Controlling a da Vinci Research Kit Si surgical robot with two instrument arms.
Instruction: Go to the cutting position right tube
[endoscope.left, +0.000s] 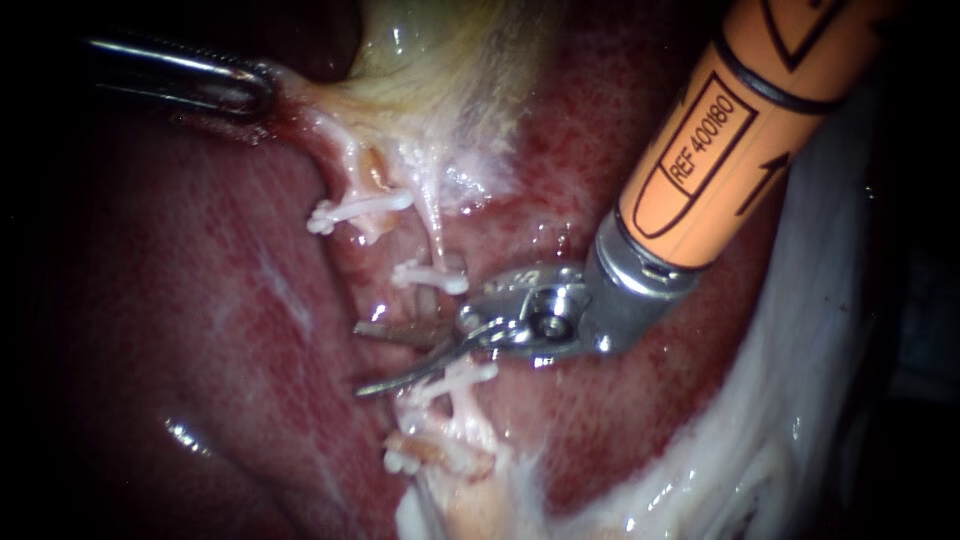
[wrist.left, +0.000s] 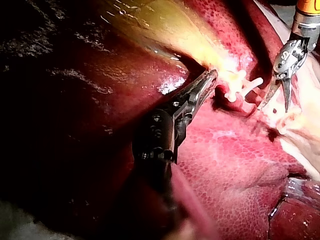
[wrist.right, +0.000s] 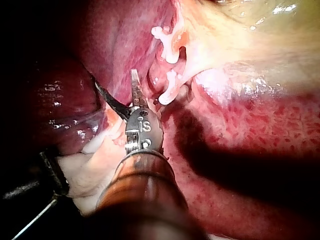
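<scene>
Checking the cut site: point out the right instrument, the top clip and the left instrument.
Right instrument (endoscope.left: 358, 360), endoscope view, midway between its open blade tips.
Top clip (endoscope.left: 365, 207), endoscope view, middle of its white bar.
Left instrument (endoscope.left: 264, 93), endoscope view, tips of its jaws.

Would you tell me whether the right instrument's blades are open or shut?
Open: the right instrument shows a clear gap between its blades in the endoscope view; both wrist views show them spread.
</scene>
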